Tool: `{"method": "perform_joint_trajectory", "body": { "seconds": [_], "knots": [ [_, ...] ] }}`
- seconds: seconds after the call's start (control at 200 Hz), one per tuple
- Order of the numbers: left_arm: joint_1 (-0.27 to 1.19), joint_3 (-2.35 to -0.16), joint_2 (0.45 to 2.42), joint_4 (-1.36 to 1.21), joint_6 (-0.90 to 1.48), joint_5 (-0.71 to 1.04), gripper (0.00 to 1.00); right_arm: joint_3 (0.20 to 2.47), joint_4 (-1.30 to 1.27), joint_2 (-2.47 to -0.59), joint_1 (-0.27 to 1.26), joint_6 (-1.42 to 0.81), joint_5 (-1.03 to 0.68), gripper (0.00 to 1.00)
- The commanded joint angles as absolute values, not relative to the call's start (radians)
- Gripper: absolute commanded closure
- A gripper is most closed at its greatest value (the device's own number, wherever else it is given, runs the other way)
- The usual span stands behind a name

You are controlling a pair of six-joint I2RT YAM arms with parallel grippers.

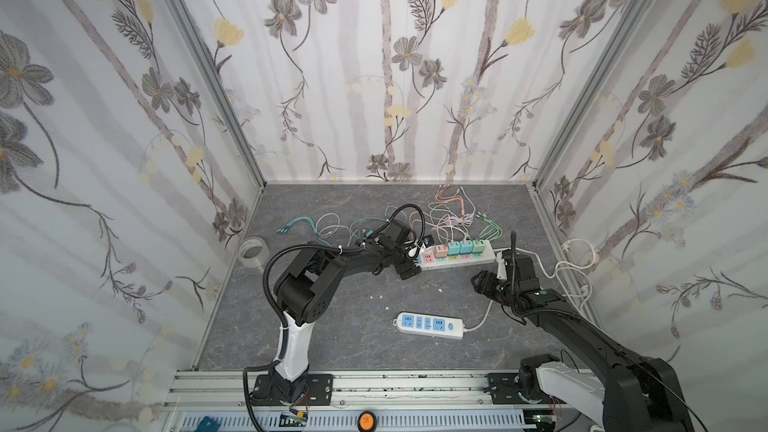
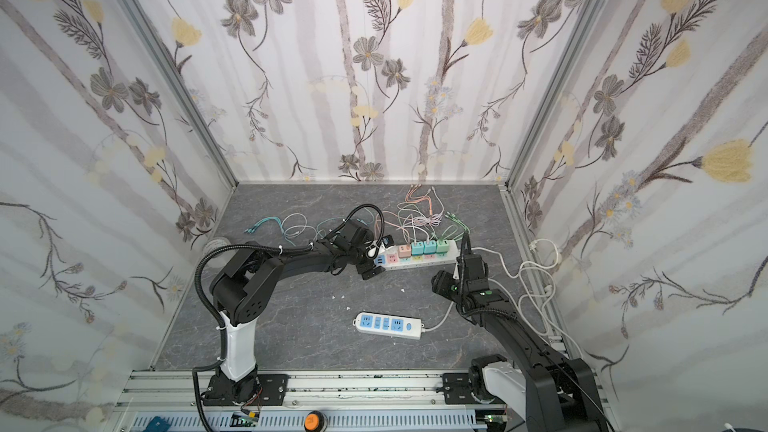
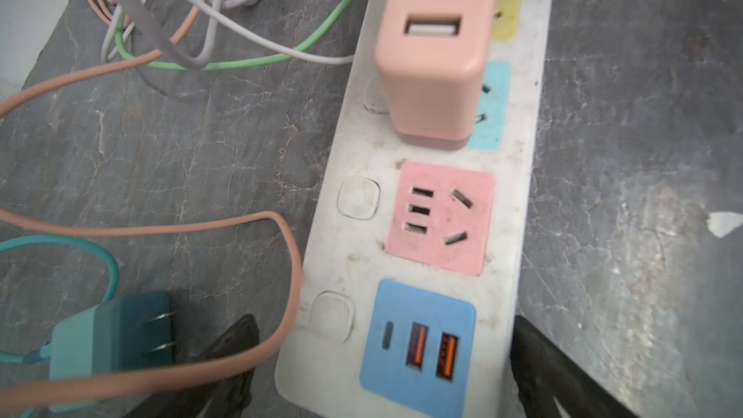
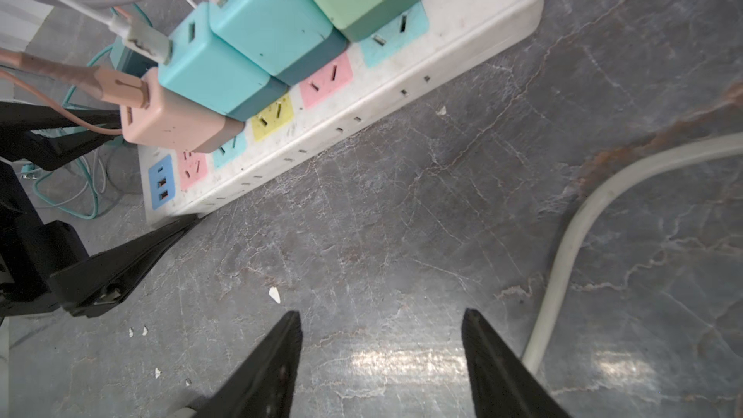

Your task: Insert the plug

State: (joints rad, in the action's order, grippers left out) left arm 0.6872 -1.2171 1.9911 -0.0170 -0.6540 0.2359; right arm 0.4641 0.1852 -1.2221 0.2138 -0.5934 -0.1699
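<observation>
While your left gripper (image 3: 384, 327) stands wide open astride the blue USB end of the power strip (image 3: 508, 203), it grasps nothing. You have one finger (image 3: 229, 351) on each side of the strip, and an orange cable (image 3: 291, 275) loops across the finger on the plug's side. The teal plug (image 3: 112, 339) lies on its side on the grey table (image 3: 181, 134), just beside that end of the strip, with its two prongs pointing toward the strip. The pink socket (image 3: 440, 217) next to the USB panel is free. A pink adapter (image 3: 436, 66) stands plugged in next along. Your right gripper (image 4: 382, 315) hangs released and empty over bare table, apart from the strip.
</observation>
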Motion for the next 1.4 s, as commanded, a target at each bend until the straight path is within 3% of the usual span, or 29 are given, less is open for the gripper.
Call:
{"method": "perform_joint_trajectory", "body": {
  "seconds": [0.0, 0.24, 0.45, 0.635, 0.844, 0.989, 1.139, 1.289, 1.394],
  "knots": [
    [0.683, -1.186, 1.950, 0.012, -0.660, 0.288, 0.01, 0.490, 0.198, -1.214, 0.211, -0.585, -0.128, 0.24],
    [0.676, -0.974, 1.762, -0.035, -0.555, 0.328, 0.00, 0.532, 0.267, -1.189, 0.212, -0.520, -0.153, 0.01],
    [0.677, -0.744, 1.508, -0.149, -0.378, 0.270, 0.00, 0.551, 0.354, -1.149, 0.235, -0.445, -0.353, 0.01],
    [0.669, -0.515, 1.208, -0.354, -0.134, 0.027, 0.00, 0.529, 0.400, -1.047, 0.405, -0.413, -0.412, 0.01],
    [0.623, -0.610, 1.079, 0.025, 0.095, 0.038, 0.00, 0.513, 0.512, -0.945, 0.636, -0.456, -0.425, 0.04],
    [0.616, -0.574, 1.029, 0.027, 0.324, -0.012, 0.00, 0.476, 0.543, -0.978, 0.728, -0.517, -0.429, 0.14],
    [0.616, -0.570, 1.022, 0.122, 0.412, -0.031, 0.00, 0.495, 0.525, -1.079, 0.831, -0.477, -0.388, 0.47],
    [0.627, -0.595, 1.068, 0.240, 0.454, 0.060, 0.00, 0.564, 0.559, -1.208, 0.882, -0.419, -0.311, 0.73],
    [0.726, -0.584, 1.089, 0.282, 0.475, 0.058, 0.00, 0.583, 0.579, -1.279, 0.885, -0.424, -0.282, 0.81]
  ]
}}
